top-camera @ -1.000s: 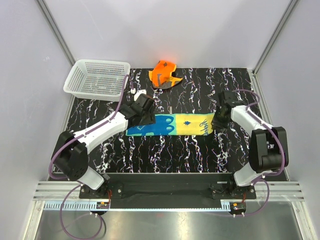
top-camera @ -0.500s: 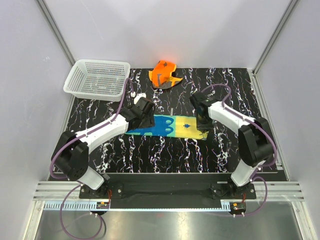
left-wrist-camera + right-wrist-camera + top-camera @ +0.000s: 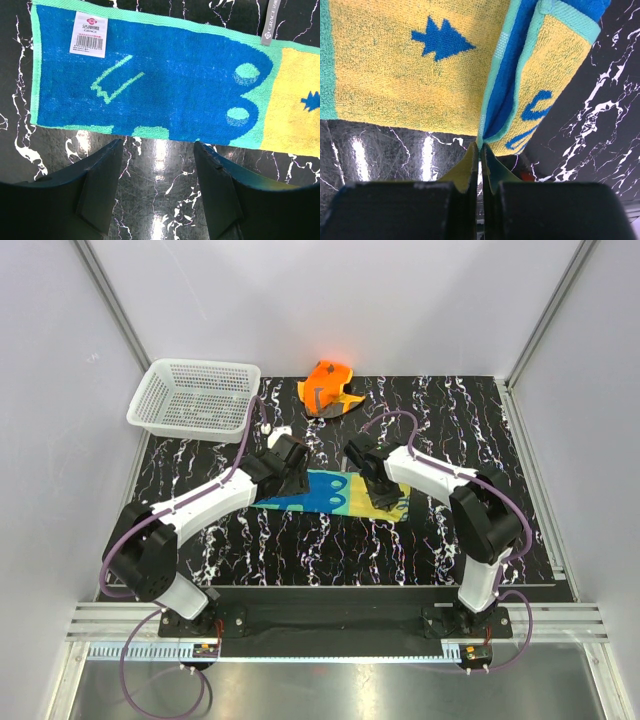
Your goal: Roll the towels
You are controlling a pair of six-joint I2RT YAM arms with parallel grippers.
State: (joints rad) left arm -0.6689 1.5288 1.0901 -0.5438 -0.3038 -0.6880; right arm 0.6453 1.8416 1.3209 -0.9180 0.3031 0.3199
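Note:
The yellow towel [image 3: 322, 492] with its teal-blue part lies flat across the middle of the mat. Its right end is folded over to the left. My right gripper [image 3: 381, 499] is shut on that folded end. In the right wrist view the jaws [image 3: 481, 150] pinch the teal edge of the towel [image 3: 405, 75], and the flap with blue lettering [image 3: 545, 75] curls over. My left gripper [image 3: 291, 476] is open and empty at the towel's left end. In the left wrist view its fingers [image 3: 102, 185] hang over bare mat just beside the blue part [image 3: 150, 80]. The orange towel [image 3: 328, 387] lies crumpled at the back.
A white mesh basket [image 3: 165, 412] stands at the back left, partly off the black marbled mat [image 3: 300, 550]. A small white part of my left gripper shows near the basket. Grey walls and frame posts enclose the table on three sides.
My right gripper has moved left with the towel's right end, folding it over the yellow part. My left gripper shifted slightly at first and then stayed still.

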